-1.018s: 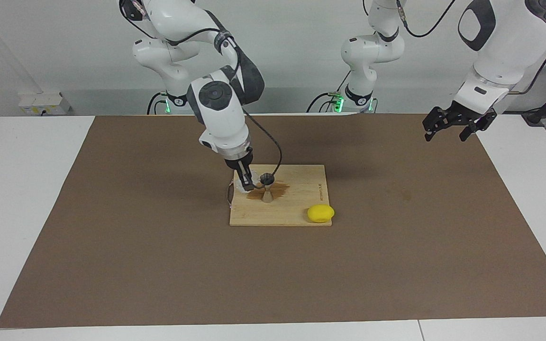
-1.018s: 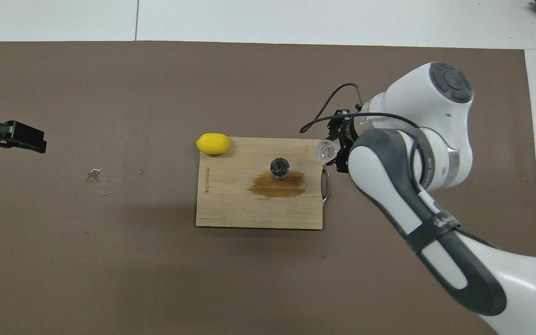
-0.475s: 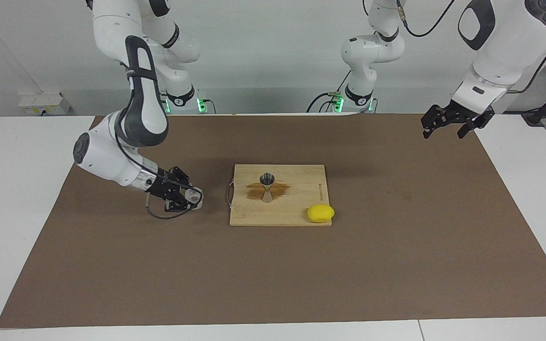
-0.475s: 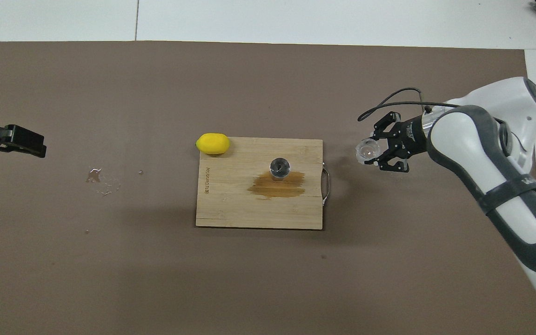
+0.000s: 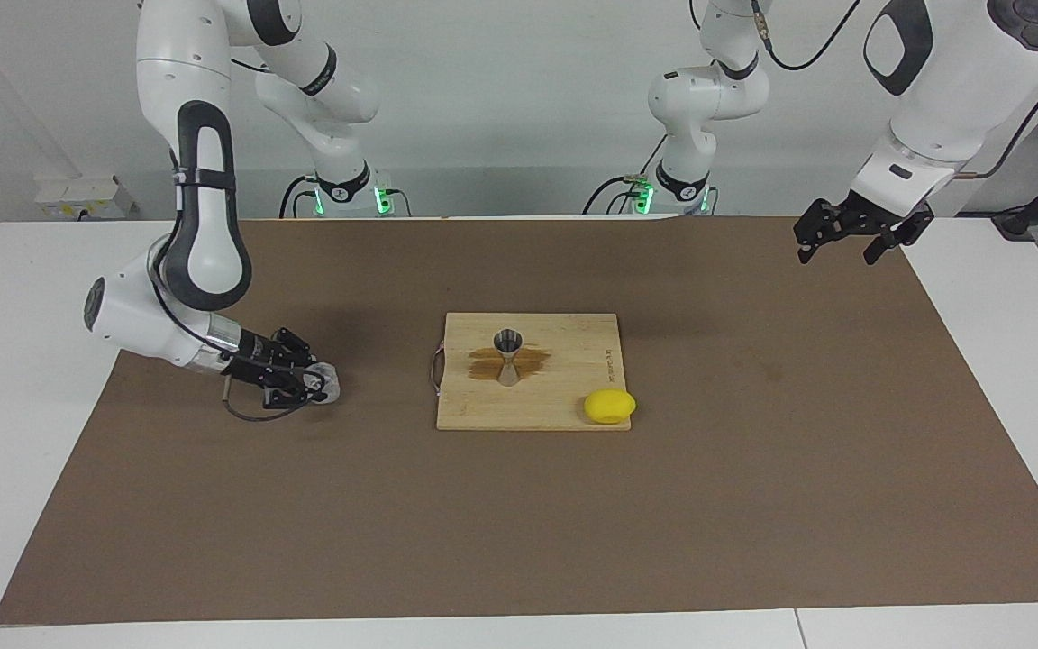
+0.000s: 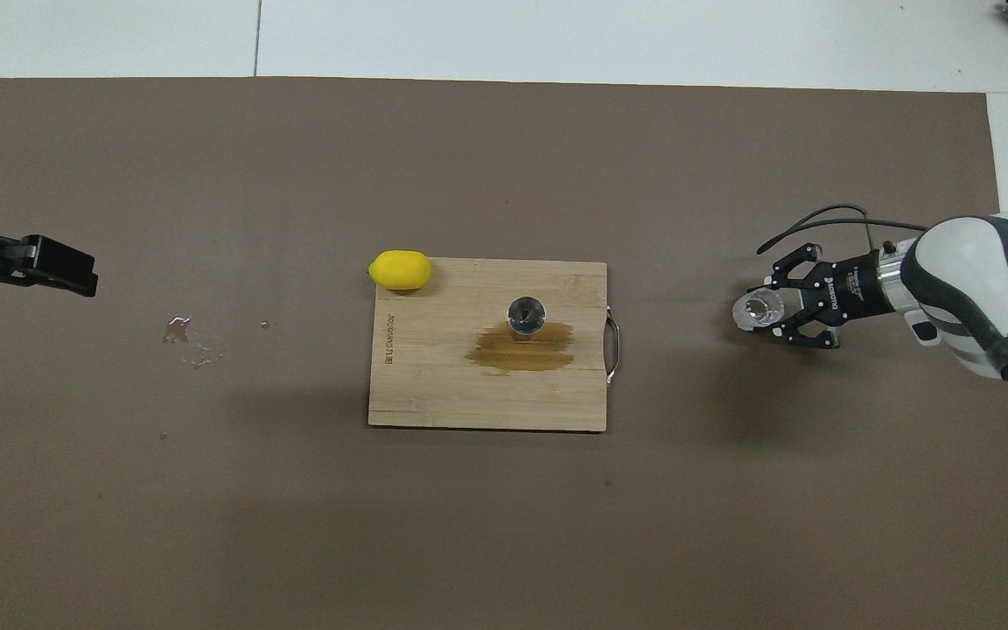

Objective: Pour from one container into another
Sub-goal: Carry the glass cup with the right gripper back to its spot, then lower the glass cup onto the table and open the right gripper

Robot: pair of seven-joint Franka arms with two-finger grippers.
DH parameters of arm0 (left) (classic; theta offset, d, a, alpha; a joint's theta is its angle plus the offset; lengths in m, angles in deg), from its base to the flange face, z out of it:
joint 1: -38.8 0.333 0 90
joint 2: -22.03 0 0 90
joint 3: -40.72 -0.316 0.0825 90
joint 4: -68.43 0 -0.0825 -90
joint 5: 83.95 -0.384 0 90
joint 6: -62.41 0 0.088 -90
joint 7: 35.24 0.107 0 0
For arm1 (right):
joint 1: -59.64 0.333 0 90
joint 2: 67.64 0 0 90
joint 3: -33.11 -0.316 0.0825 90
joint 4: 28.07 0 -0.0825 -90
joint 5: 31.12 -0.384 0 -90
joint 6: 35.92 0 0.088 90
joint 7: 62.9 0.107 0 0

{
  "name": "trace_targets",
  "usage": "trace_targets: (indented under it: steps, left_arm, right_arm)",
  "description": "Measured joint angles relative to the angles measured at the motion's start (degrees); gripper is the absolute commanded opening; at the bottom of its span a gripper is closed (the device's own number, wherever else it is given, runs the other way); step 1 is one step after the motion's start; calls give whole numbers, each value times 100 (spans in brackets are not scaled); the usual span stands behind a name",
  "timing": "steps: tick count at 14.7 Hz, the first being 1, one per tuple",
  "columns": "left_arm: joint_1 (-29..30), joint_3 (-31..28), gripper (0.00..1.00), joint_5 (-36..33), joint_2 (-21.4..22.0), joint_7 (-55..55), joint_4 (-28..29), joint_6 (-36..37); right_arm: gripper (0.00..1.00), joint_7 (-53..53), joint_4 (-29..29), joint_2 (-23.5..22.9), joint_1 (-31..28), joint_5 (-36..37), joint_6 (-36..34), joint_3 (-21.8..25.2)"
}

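Noting right gripper (image 5: pixel 319 386) has carried the small clear textured cup (image 5: pixel 324 382), fingers clenched on it, away from the silvery hourglass jigger (image 5: pixel 508 357) on the wooden board (image 5: pixel 573 410) | we judge pouring done, wet stain (image 6: pixel 521 348) | left gripper (image 5: pixel 843 242) waits, fingers spread.

White table (image 5: pixel 23 297), brown mat (image 5: pixel 753 469) over most of it. On mat: wooden board (image 5: pixel 564 410) mid-table, well apart from right gripper (image 5: pixel 316 386) at the cup (image 5: pixel 324 382). Small wet patch (image 6: pixel 185 332) on mat near left gripper (image 6: pixel 58 267).
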Motion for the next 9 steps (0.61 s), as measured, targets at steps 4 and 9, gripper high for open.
trace_targets:
  steps: [4, 9]
  left_arm:
    - [-49, 1, 100, 0, 0, 0, 0, 2]
    - [-69, -8, 100, -1, 0, 0, 0, 4]
  right_arm:
    - [100, -50, 6, -10, -132, -36, -28, 7]
    - [100, -222, 16, 206, -152, 41, -27, 10]
